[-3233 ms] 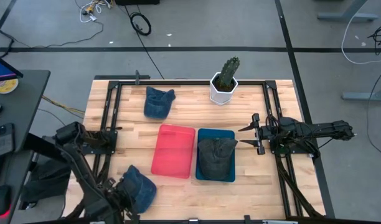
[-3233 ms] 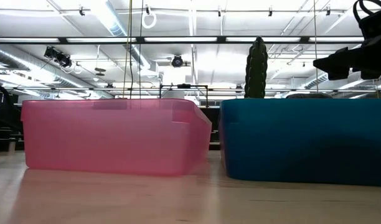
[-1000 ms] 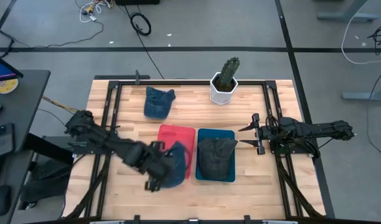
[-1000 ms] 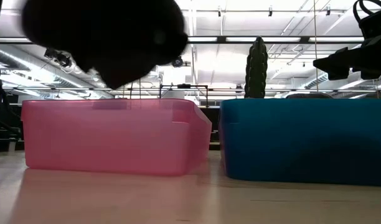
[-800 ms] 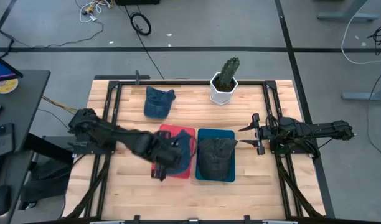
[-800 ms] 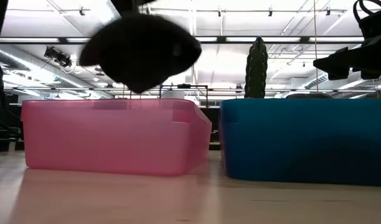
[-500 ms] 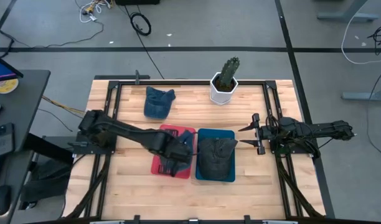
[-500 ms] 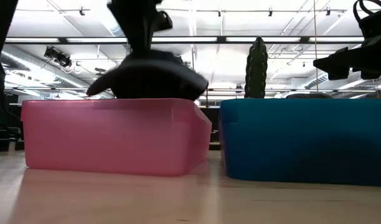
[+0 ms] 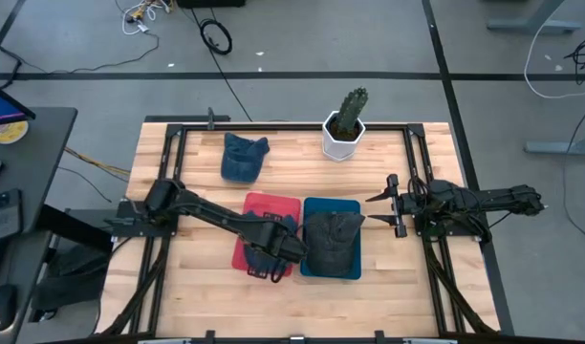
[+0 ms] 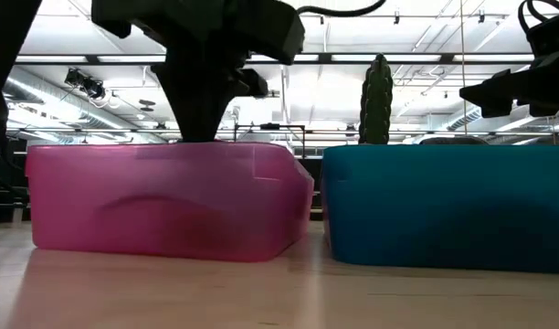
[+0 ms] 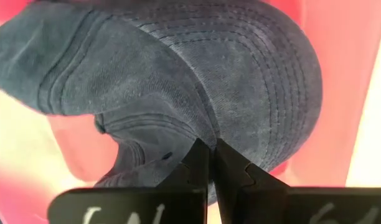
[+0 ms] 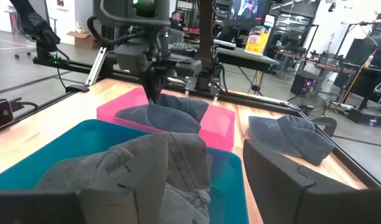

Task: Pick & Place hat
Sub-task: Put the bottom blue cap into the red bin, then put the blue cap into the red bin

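Observation:
A blue denim hat sits down inside the pink bin, with my left gripper shut on it from above. In the low view the left gripper reaches below the bin's rim, and the hat shows as a dark shape through the wall. A dark grey hat lies in the blue bin beside it. Another blue hat lies on the table's far left part. My right gripper hangs open above the table to the right of the blue bin, holding nothing. My left gripper pinches a raised fold of the hat's crown between its two fingers. The fingers come from above, pointing down into the pink bin. The hat spreads out below them inside the bin, its brim off to one side.
A cactus in a white pot stands at the table's far edge, behind the blue bin. Black rails run along the table's left and right sides. Bare wood lies in front of both bins.
My left gripper has shut on the blue hat and carried it from the table's near left corner toward the far right and into the pink bin. The hat hung above the rim a second ago and now sits inside the bin.

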### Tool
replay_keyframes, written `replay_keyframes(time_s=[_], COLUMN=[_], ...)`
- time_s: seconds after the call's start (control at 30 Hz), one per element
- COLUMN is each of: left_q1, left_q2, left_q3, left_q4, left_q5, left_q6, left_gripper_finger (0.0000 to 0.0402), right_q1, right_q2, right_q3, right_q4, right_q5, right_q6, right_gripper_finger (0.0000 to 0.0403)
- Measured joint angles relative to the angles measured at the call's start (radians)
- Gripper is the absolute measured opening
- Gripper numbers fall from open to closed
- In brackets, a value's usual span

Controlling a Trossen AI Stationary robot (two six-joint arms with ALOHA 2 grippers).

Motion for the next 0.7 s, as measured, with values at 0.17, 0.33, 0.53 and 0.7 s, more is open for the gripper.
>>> replay_keyframes(time_s=[0.17, 0.33, 0.53, 0.7], left_q1=[0.003, 0.011, 0.017, 0.031], left_q2=[0.015, 0.015, 0.015, -0.025], left_q3=[0.0, 0.0, 0.0, 0.0], left_q4=[0.001, -0.001, -0.076, -0.173], left_q5=[0.001, -0.006, -0.009, -0.027], left_q6=[-0.037, -0.061, -0.069, -0.038], left_gripper_finger=[0.0033, 0.0078, 0.0151, 0.02], right_q1=[0.0, 0.0, 0.0, 0.0], right_q2=[0.0, 0.0, 0.0, 0.0], right_q3=[0.0, 0.0, 0.0, 0.0], right_q4=[0.0, 0.0, 0.0, 0.0], right_q5=[0.0, 0.0, 0.0, 0.0], right_q6=[0.0, 0.0, 0.0, 0.0], right_gripper_finger=[0.0212, 0.0212, 0.0212, 0.0212])
